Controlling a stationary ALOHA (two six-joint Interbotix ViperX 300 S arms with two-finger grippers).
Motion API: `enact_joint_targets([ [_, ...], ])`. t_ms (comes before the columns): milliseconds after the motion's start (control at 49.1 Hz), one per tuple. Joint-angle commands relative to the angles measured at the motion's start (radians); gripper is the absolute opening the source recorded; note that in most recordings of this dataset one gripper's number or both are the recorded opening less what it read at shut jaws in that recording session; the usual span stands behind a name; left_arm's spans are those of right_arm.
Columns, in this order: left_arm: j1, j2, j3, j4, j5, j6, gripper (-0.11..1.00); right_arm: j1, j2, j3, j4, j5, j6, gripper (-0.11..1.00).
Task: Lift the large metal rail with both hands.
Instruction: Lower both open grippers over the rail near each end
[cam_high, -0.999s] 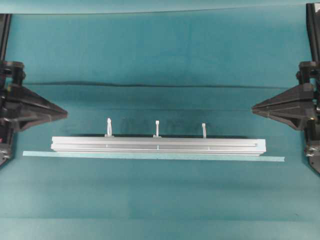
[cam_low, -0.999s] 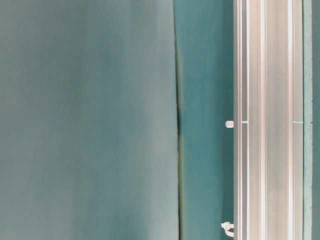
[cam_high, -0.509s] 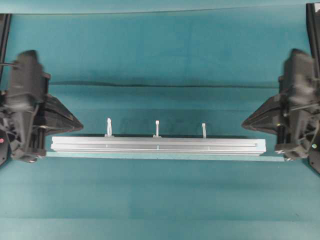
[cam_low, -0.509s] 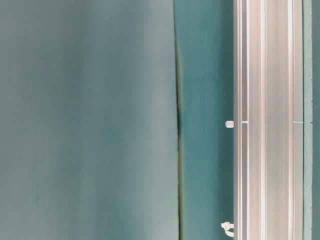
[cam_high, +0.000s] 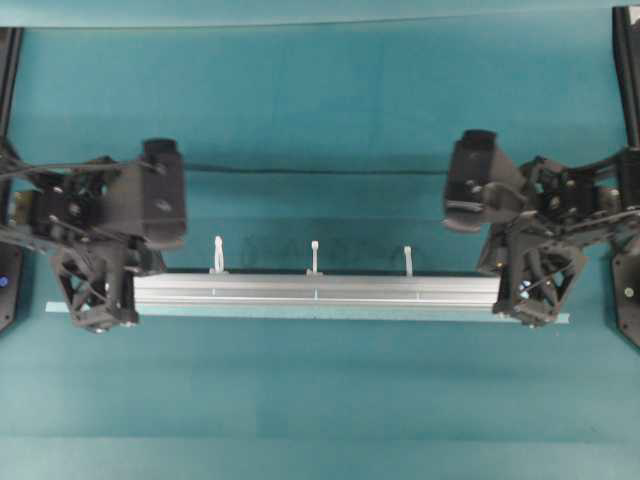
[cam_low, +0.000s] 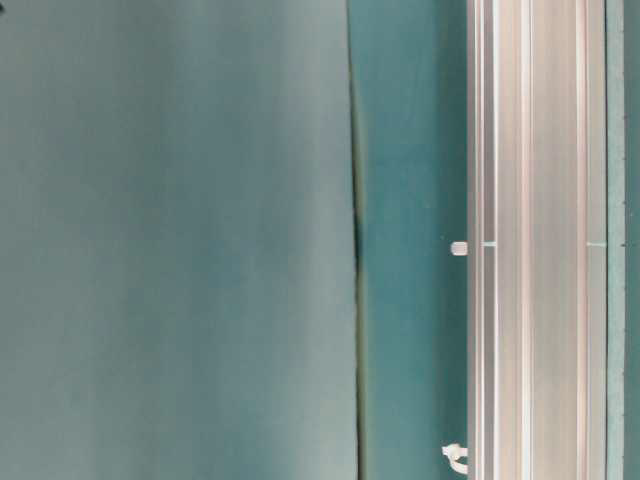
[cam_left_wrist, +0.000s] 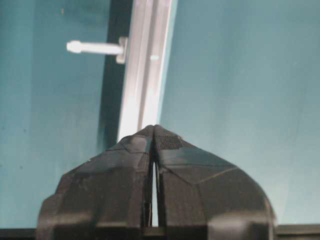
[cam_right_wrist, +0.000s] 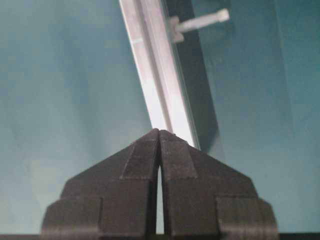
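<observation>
Both arms have swung inward since half a second ago, and each gripper now sits over one end of the rail (cam_high: 316, 290), which itself has not shifted. Seen from overhead, the left gripper (cam_high: 98, 300) covers the rail's left end and the right gripper (cam_high: 532, 298) covers its right end. In the wrist views the left gripper (cam_left_wrist: 153, 131) has its jaws pressed together with only a hairline slit between them, the rail (cam_left_wrist: 142, 75) running away from their tips; the right gripper (cam_right_wrist: 159, 134) is likewise closed on nothing, with the rail (cam_right_wrist: 159, 75) angling off ahead of it. The rail is a long silver extrusion with lengthwise grooves, lying flat on the teal cloth (cam_high: 320, 400). Three white zip ties stick out from its far side, the left tie (cam_high: 218, 254), the middle tie (cam_high: 314, 256) and the right tie (cam_high: 407, 260). A thin pale strip (cam_high: 320, 315) lies along the rail's near edge, touching it. In the table-level view the rail (cam_low: 535, 240) fills the right side.
</observation>
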Motion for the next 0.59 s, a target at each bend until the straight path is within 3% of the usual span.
enact_joint_targets([
  [0,-0.005,0.011,-0.026,0.003,0.003,0.006,-0.02,0.003,0.025,-0.018,-0.003,0.025,-0.006,0.00],
  [367,-0.011,0.012,-0.018,0.002,0.000,0.041,-0.02,0.009,0.052,-0.021,0.000,0.008,-0.048,0.02],
  [469,-0.012,0.017,-0.017,0.003,0.000,0.051,0.00,0.009,0.060,-0.020,0.002,-0.014,-0.054,0.10],
  [571,-0.012,0.021,-0.011,0.002,-0.009,0.052,0.11,0.011,0.067,-0.017,0.002,-0.041,-0.055,0.31],
])
